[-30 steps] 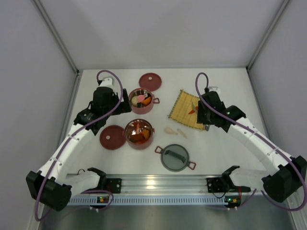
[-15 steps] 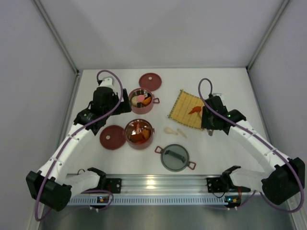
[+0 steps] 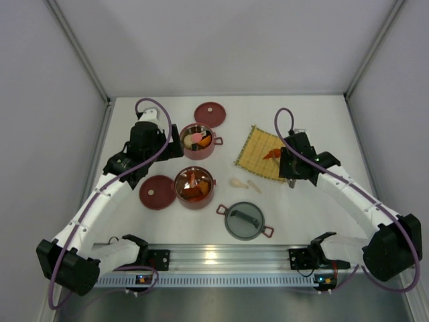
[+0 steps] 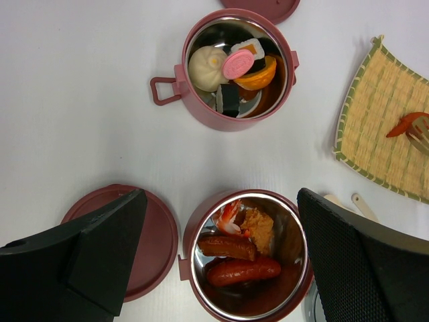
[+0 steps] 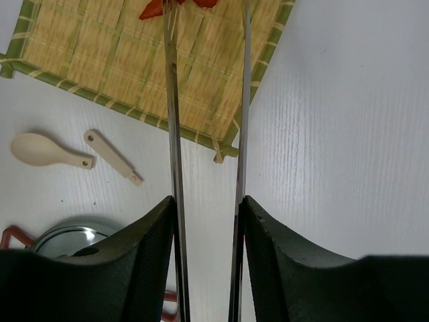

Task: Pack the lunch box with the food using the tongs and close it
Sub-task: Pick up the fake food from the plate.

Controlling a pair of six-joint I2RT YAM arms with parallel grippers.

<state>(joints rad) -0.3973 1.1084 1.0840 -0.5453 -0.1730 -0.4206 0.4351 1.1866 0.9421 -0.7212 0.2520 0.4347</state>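
Two dark-red lunch box bowls stand left of centre. The far bowl (image 3: 197, 140) (image 4: 231, 70) holds a bun, sushi and orange food. The near bowl (image 3: 195, 187) (image 4: 249, 258) holds sausages and a shrimp. My left gripper (image 3: 169, 147) (image 4: 221, 225) hangs open above the near bowl, holding nothing. My right gripper (image 3: 295, 166) (image 5: 206, 215) is shut on the tongs (image 5: 173, 134). Their tips reach over the mat and straddle a red food piece (image 3: 271, 154) (image 5: 153, 8). Flat red lids (image 3: 210, 114) (image 3: 157, 192) and the grey domed lid (image 3: 244, 221) lie on the table.
The yellow woven mat (image 3: 261, 153) (image 5: 120, 54) lies right of the bowls. Two cream spoon-shaped pieces (image 3: 242, 183) (image 5: 40, 149) rest between the mat and the grey lid. An aluminium rail (image 3: 221, 258) runs along the near edge, and white walls enclose the table.
My right gripper has moved down, bringing the tong tips to the red piece, and the tongs have narrowed slightly. The left arm has not moved.
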